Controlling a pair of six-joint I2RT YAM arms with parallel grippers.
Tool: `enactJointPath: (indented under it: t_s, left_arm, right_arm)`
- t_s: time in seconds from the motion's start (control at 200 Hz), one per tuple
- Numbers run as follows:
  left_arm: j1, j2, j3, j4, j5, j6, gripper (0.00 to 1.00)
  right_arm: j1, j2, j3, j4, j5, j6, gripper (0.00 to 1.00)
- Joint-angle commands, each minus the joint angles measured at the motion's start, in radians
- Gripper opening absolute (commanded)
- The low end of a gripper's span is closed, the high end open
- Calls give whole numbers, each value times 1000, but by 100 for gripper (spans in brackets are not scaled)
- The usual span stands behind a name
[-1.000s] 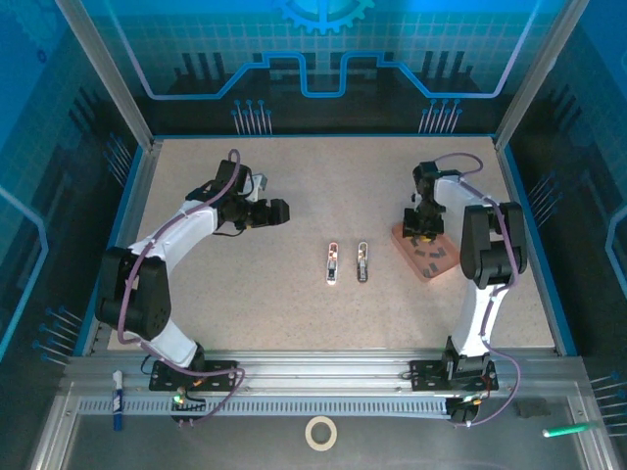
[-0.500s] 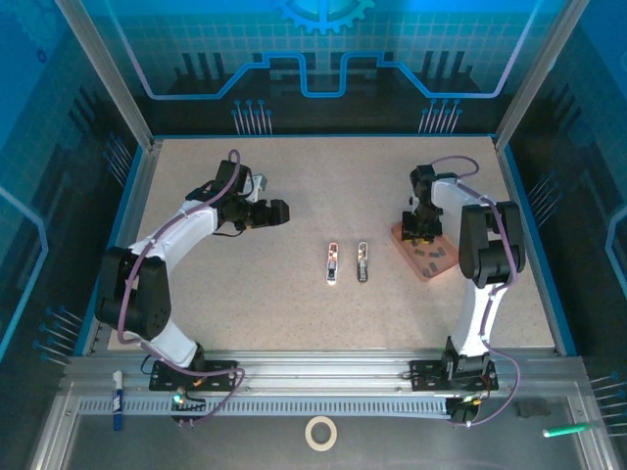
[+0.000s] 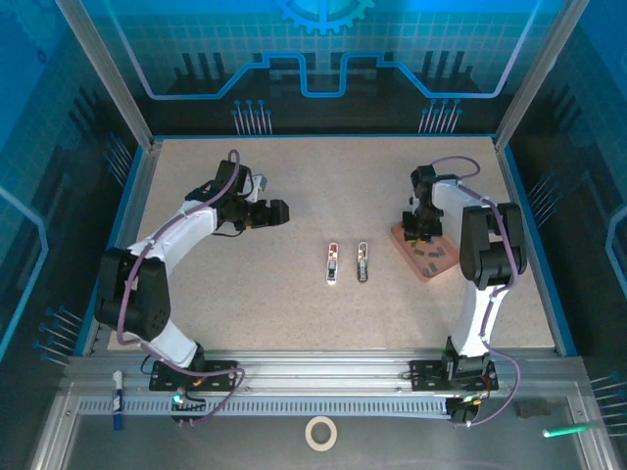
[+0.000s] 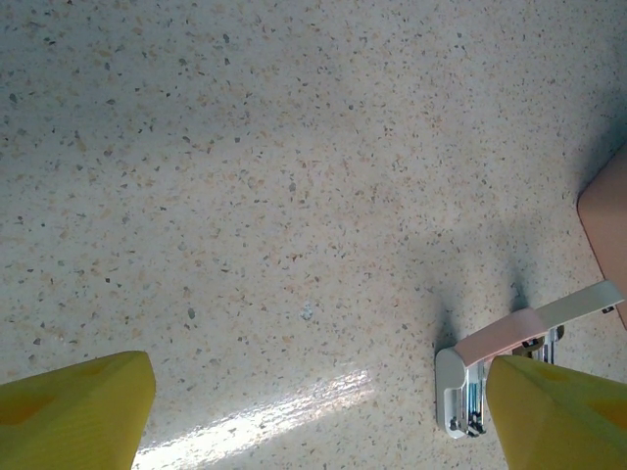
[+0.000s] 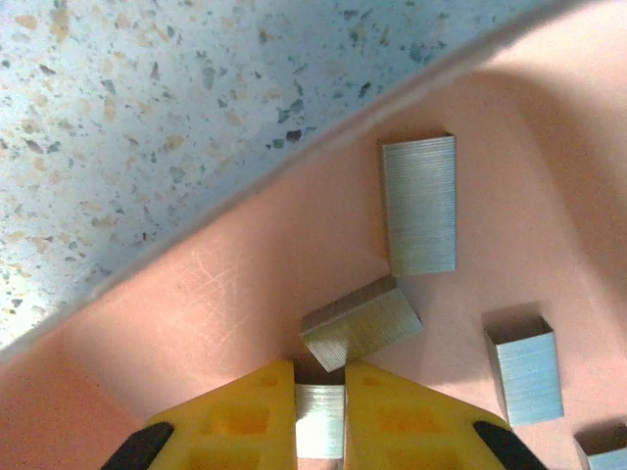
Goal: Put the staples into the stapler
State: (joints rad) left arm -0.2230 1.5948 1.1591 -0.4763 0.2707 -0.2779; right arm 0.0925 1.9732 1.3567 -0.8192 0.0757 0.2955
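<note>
Blue-lit panels with a gear emblem [image 3: 323, 12] and circuit lines wall in a speckled beige table [image 3: 294, 313]. None of it carries lettering I can read, and no brand or label shows on the arms, the tray or the stapler

The left arm [image 3: 176, 235] reaches toward 10 o'clock of the table. Its left gripper [image 3: 279, 211] is spread wide with nothing between the yellow fingers [image 4: 78, 411]. The right arm [image 3: 485, 255] bends over the pink tray [image 3: 438, 266] at 3 o'clock.

Near the table's centre, a touch toward 6 o'clock, lies the stapler [image 3: 331, 262], slim and white with a reddish channel. Just beside it, at its 3 o'clock, is a second slim white piece [image 3: 362, 261]; I cannot tell whether that belongs to it.

The staples [image 5: 419, 201] lie loose on the tray floor as short grey strips. The right gripper [image 5: 319, 372] is clamped on one of them, close to the tray wall.

I judge the task to be at an early stage. One strip is pinched but appears to be down in the tray, well apart from the stapler. It has yet to be lifted, carried toward 9 o'clock and seated in the channel, and the stapler then needs closing. Whether anything already sits in the channel is too small to tell
</note>
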Motion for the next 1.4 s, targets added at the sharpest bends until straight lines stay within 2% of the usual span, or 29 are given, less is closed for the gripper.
enactJointPath:
  t_s: [0.0, 0.315, 0.55, 0.71, 0.825, 0.956, 1.126, 1.396]
  left_arm:
    - [8, -49, 12, -28, 14, 11, 89]
    - [7, -184, -116, 45, 62, 7, 89]
    - [-32, -360, -342, 249, 94, -53, 88]
    - [-83, -408, -456, 338, 72, -113, 87]
    - [-110, -418, -496, 357, 60, -144, 87]
    - [-141, -421, -513, 363, 45, -147, 87]
    - [-150, -421, -518, 362, 37, -154, 87]
    - [-153, -422, -516, 354, 18, -151, 87]
  right_arm:
    - [10, -57, -17, -4, -1, 17, 15]
    - [57, -300, -64, -63, 10, 61, 15]
    - [244, -513, -212, -97, 47, 184, 16]
    - [384, -603, -354, -60, 61, 317, 16]
    - [467, -614, -450, -6, 60, 395, 16]
    - [509, -594, -539, 32, 68, 448, 16]
    - [512, -554, -598, 90, 53, 473, 17]
    - [510, -454, -591, 101, 21, 465, 19]
